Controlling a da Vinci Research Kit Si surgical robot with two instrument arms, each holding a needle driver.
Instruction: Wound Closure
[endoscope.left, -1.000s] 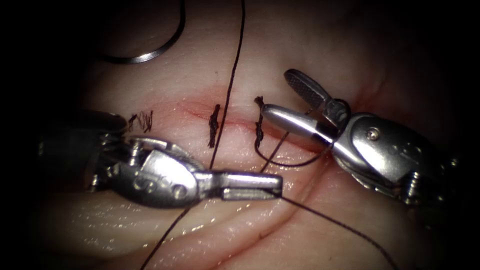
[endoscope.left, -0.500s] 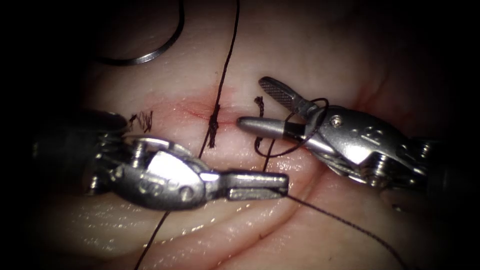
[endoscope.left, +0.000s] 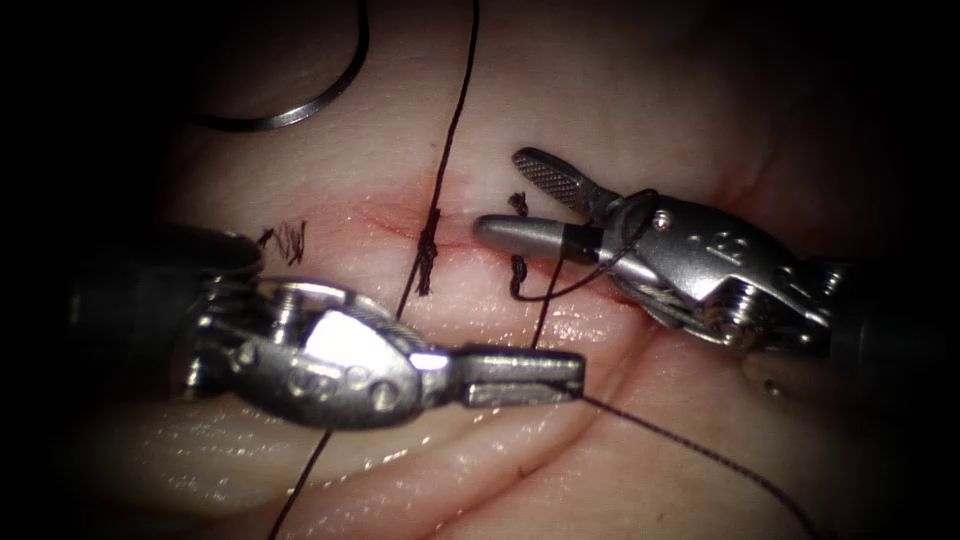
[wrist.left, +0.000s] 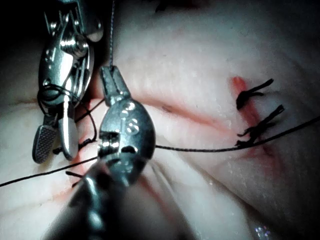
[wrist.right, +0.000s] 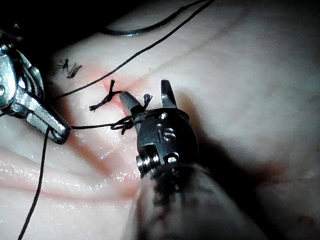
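Since a second ago the right tool (endoscope.left: 505, 195) has travelled leftward along the cut (endoscope.left: 400, 222), its tips going from just right of the third stitch to over and past it, and the thread (endoscope.left: 450, 130) that trailed loose beneath it now sits wound in a loop around the neck behind its jaws; the left tool (endoscope.left: 570, 370) has edged slightly right and lower, and the long strand running up the picture has shifted left to cross the second stitch. Counted: two tools, one curved needle (endoscope.left: 300, 110), one working thread, two cuts, and at least five finished stitches with dark cut ends, two on the other cut and three along this one, the first (endoscope.left: 285, 240) near the left tool's body, the second (endoscope.left: 428, 250) mid-cut, the third (endoscope.left: 517, 265) beneath the right tool. The right tool's jaws stand spread wide, the ridged one lifted up and the smooth one lying low over the tissue (endoscope.left: 620, 110), gripping nothing, with only the loop touching the tool. The left tool's jaws are pressed together flat on the thread, which leaves their tip toward the lower right and also rises to the third stitch. The needle lies free on the tissue at the upper left, well away from both tools and not in the tissue
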